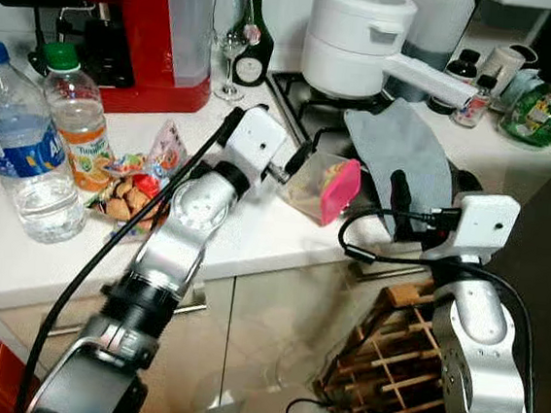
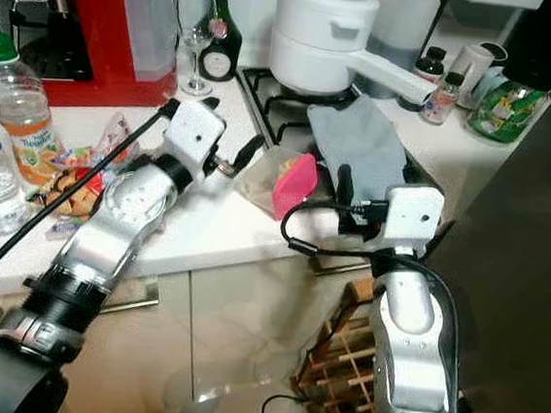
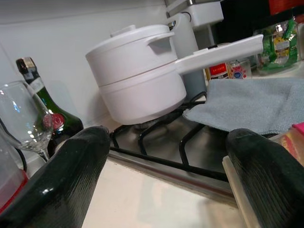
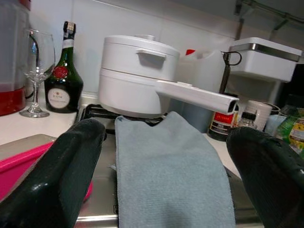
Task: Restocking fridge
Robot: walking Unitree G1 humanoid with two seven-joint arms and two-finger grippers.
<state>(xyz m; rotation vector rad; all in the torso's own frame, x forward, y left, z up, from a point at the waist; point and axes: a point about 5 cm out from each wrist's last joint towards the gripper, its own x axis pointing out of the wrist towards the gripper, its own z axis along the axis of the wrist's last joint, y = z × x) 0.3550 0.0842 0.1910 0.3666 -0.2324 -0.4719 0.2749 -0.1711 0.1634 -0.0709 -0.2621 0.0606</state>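
A clear container [image 1: 315,186] with a pink lid [image 1: 341,191] lies tipped on the white counter [image 1: 254,229] beside the hob. My left gripper [image 1: 294,164] is open right at the container's left side; in the left wrist view the container's edge [image 3: 285,142] sits by one finger [image 3: 259,175]. My right gripper [image 1: 401,194] is open over the grey cloth [image 1: 403,146], just right of the container. A water bottle [image 1: 22,153], an orange juice bottle [image 1: 77,119] and snack packets [image 1: 136,188] stand at the counter's left.
A white pot [image 1: 355,38] sits on the hob behind the cloth. A red coffee machine [image 1: 127,26], a wine glass [image 1: 231,36] and a dark bottle [image 1: 251,53] line the back. A wooden rack [image 1: 387,364] stands on the floor below the counter edge.
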